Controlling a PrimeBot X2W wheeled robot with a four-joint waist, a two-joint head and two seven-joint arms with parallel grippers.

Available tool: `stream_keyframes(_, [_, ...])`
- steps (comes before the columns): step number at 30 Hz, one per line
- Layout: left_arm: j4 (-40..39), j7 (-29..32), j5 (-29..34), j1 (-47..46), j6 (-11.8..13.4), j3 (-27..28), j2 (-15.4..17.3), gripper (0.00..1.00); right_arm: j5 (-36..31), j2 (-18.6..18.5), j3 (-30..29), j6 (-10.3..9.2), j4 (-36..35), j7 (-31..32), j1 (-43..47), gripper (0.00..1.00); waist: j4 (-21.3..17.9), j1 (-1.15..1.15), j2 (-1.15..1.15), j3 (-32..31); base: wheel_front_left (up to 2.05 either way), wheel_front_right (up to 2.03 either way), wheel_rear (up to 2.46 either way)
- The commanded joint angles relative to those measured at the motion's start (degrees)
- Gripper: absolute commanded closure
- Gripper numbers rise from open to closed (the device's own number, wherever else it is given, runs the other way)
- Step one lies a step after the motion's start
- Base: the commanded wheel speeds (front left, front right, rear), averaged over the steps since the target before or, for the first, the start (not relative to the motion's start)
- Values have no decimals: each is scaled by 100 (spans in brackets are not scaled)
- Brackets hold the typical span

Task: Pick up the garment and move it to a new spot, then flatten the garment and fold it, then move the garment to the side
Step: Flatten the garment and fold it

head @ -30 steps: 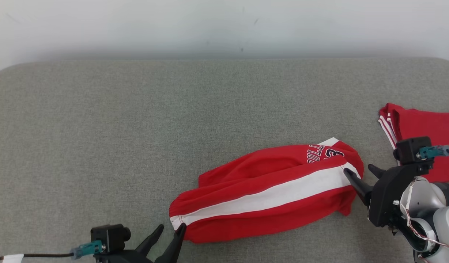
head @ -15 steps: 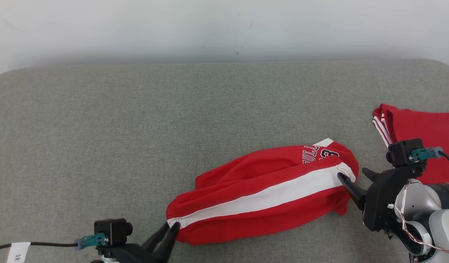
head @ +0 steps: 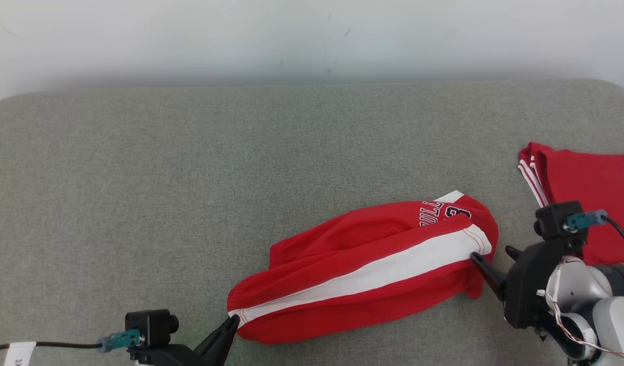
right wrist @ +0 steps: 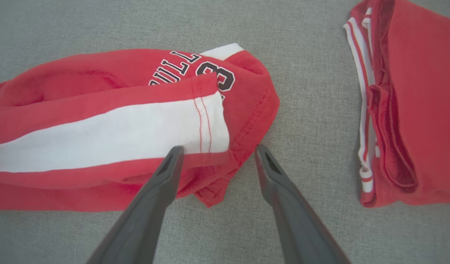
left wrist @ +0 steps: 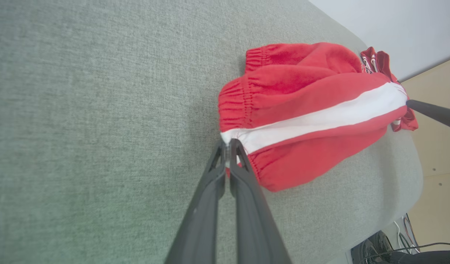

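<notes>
Two ends of the red shorts (head: pixel 373 269) need a firm hold before any lift, and by my reading only one end has it so far. Nearest the robot, the left gripper (head: pixel 234 321) is clenched on the waistband edge, just where the white stripe (left wrist: pixel 320 119) meets the elastic. The left wrist view shows its fingers pressed together with a sliver of white cloth between the tips. That bite looks thin, so the first pull should be gentle.

At the other end of the shorts, the right gripper (right wrist: pixel 218 148) is spread wide and grasps nothing. One finger (right wrist: pixel 155 190) reaches the hem end of the stripe and the other stands over the bare counter (head: pixel 190 178) just past the hem corner, so the corner lies between them. Whether either tip touches the cloth I cannot tell. It should probably slide a little further on, so the stitched hem sits deep between the fingers, and only then close. After that both arms ought to rise together and level, keeping the cloth lightly taut so it hangs spread out, not bunched.

The shorts lie crumpled near the front of the counter, right of middle. Farther off on the right lies a second red garment (head: pixel 586 183), folded and apart from the shorts. The carry should steer away from it.
</notes>
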Motion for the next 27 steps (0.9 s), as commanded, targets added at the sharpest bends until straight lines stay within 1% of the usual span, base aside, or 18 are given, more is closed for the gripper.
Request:
stream_keyframes(1, [-4,-21,-14,-17,-14,10,14,100,-66,61,21,-11,27,-27,-127,0,9,0,0,28,0,0,0])
stream_keyframes(3, [-8,-24,-5,-47,-6,-6,-3,100,-98,78,45,-11,86,-36,-200,0,13,0,0,54,0,0,0])
stream_keyframes(4, [-15,-23,1,-71,1,-17,-18,100,-123,79,57,-11,108,-44,-240,3,16,0,0,73,0,0,0])
stream_keyframes(6, [-20,-20,9,-110,5,-31,-35,100,-148,99,118,-11,174,-59,-340,18,22,0,0,96,0,0,0])
stream_keyframes(7, [-21,-19,12,-118,9,-36,-39,100,-150,106,156,-11,212,-60,-391,19,24,0,0,107,0,0,0])
stream_keyframes(9, [-17,-15,14,-116,9,-51,-50,100,-156,96,201,-11,301,-45,-467,38,28,0,0,126,0,0,0])
stream_keyframes(10, [-17,-15,14,-116,9,-51,-50,100,-156,96,201,-11,301,-45,-467,38,28,0,0,126,0,0,0])
stream_keyframes(11, [-11,-14,12,-130,8,-59,-57,100,-155,90,231,-11,338,-40,-499,51,31,0,0,132,0,0,0])
stream_keyframes(12, [-7,-13,9,-148,5,-62,-58,100,-154,94,249,-11,382,-51,-537,57,35,0,0,138,0,0,0])
stream_keyframes(13, [3,-14,3,-162,0,-65,-60,100,-146,98,266,-11,417,-61,-567,66,40,0,0,141,0,0,0])
stream_keyframes(14, [12,-18,-5,-169,-6,-70,-66,100,-139,102,277,-11,447,-72,-581,71,43,0,0,143,0,0,0])
stream_keyframes(15, [19,-22,-13,-172,-10,-76,-73,100,-135,102,280,-11,475,-86,-583,70,47,0,0,143,0,0,0])
stream_keyframes(18, [37,-30,-35,-173,-15,-81,-76,100,-216,83,217,-11,517,-151,-618,60,56,0,0,138,0,0,0])
stream_keyframes(22, [47,-38,-52,-155,-7,-69,-57,100,-295,100,137,-11,559,-156,-606,58,45,0,0,128,0,0,0])
stream_keyframes(24, [46,-36,-45,-142,9,-67,-49,100,-308,120,115,-11,576,-117,-588,67,37,0,0,120,0,0,0])
stream_keyframes(25, [39,-36,-48,-132,15,-69,-48,100,-318,131,113,-11,577,-109,-581,77,32,0,0,115,0,0,0])
stream_keyframes(26, [31,-36,-53,-122,19,-72,-46,100,-311,142,118,-11,580,-98,-573,80,27,0,0,111,0,0,0])
stream_keyframes(27, [23,-36,-58,-115,21,-75,-43,100,-298,150,132,-11,575,-85,-566,88,23,0,0,110,0,0,0])
